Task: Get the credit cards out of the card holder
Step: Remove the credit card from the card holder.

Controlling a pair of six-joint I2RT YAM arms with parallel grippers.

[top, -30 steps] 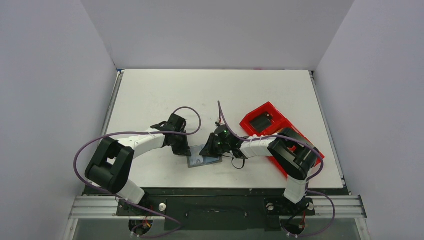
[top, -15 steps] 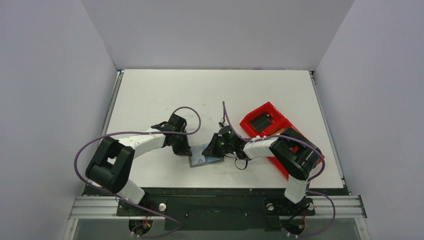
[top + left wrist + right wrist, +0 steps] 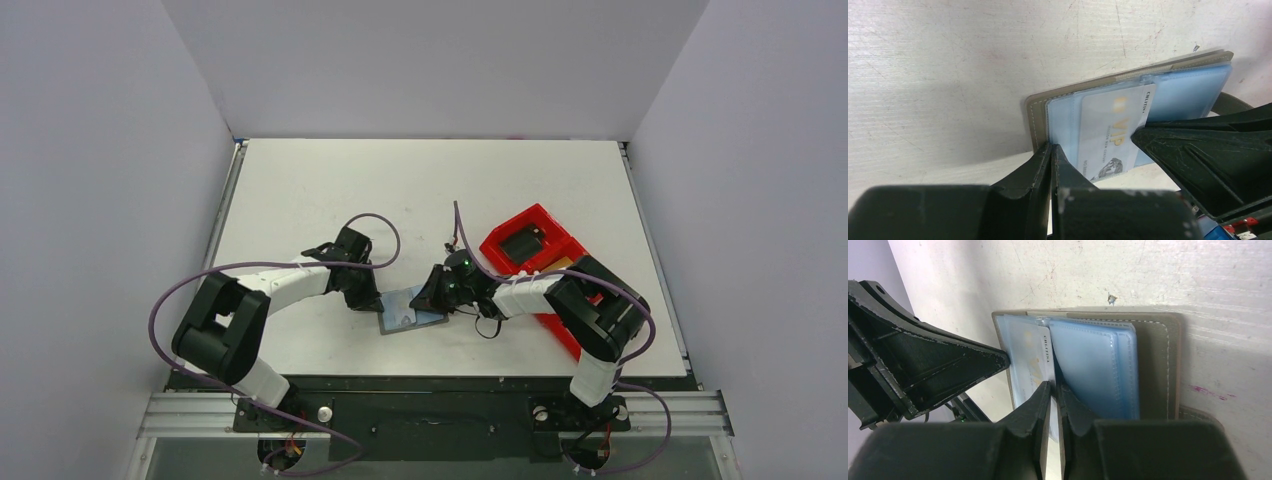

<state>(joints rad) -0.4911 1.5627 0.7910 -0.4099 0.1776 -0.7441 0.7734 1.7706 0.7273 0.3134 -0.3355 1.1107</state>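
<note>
The credit card (image 3: 1110, 130) sits in a clear pocket of the open card holder (image 3: 408, 313), which lies flat near the counter's (image 3: 400, 190) 6 o'clock edge; no card is out, so the task looks barely begun. The right hand (image 3: 1053, 390), from 3 o'clock, pinches the card's free edge; the left hand (image 3: 1051, 150), pressed together, pins the holder's corner from 9 o'clock. At 2 o'clock, the red tray (image 3: 510, 222) holds a black block (image 3: 522, 245)

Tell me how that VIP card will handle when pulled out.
The card looks flat and thin, so probably stiff and light. Its smooth face, in the wallet sleeve, should slide out easily yet might slip from the right hand.
</note>
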